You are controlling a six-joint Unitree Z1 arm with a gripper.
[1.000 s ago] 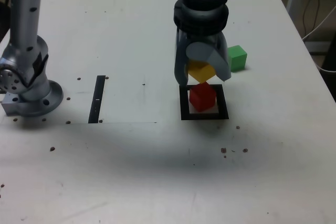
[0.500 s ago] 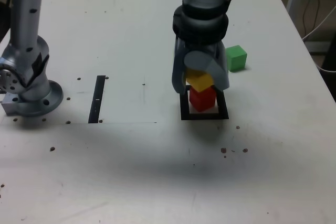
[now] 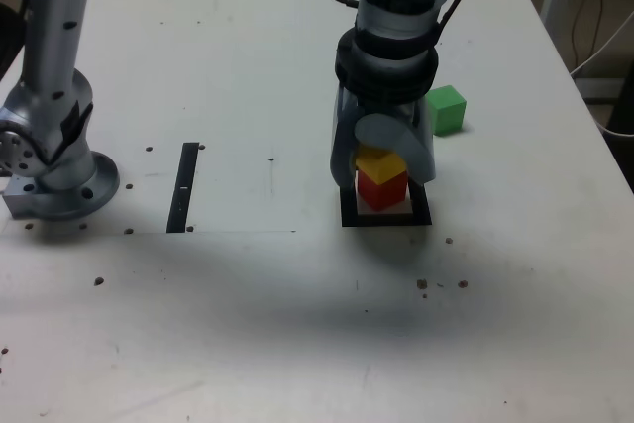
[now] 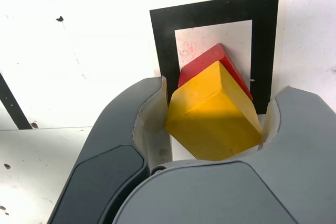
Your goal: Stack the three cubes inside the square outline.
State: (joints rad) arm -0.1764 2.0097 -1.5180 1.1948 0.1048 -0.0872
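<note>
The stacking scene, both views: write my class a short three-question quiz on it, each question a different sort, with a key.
1. True or false: the gripper is closed on the yellow cube.
2. Multiple choice: where is the green cube?
A. on top of the yellow cube
B. inside the square outline
C. on the table, outside the outline
3. Short answer: which cube stands directly under the yellow one?

Key
1. True; in the wrist view the fingers press on both sides of the yellow cube.
2. C; it lies on the exterior view's right, beyond the outline.
3. The red cube, standing inside the outline.
</note>
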